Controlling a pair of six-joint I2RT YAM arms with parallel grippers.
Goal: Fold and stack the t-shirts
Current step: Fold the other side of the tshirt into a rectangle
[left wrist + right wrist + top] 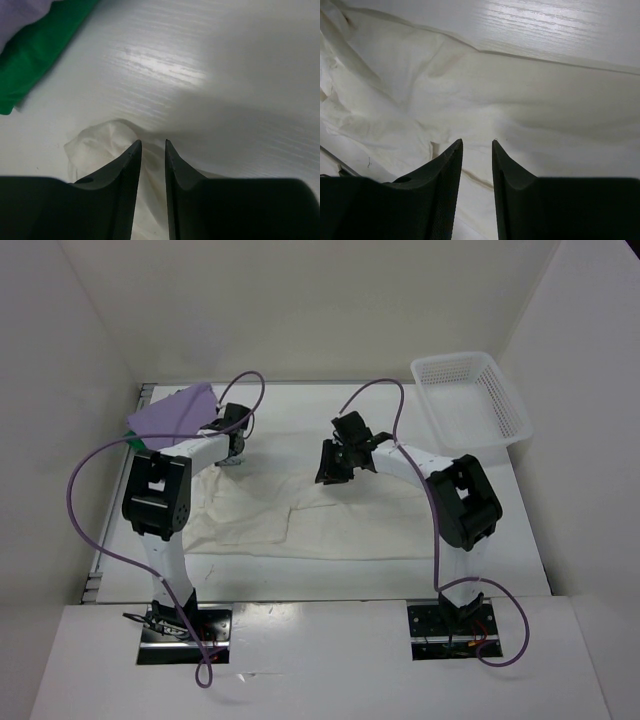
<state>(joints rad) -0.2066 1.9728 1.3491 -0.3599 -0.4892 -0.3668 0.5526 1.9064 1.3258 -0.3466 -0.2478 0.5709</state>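
Cream off-white cloth t-shirt: spread out, wrinkled, across the middle of the white tabletop.
Pale lavender-purple t-shirt: laid folded at the upper left of the top view, on the bright green t-shirt, whose edge is seen beneath it.
Left fingers: set at the cream shirt's upper-left corner with a narrow gap between them. Cloth is bunched at the tips, but whether it is pinched cannot be told.
Right fingers: parted above the cream shirt's upper middle, nothing clamped.
White plastic mesh basket: placed at the upper right.
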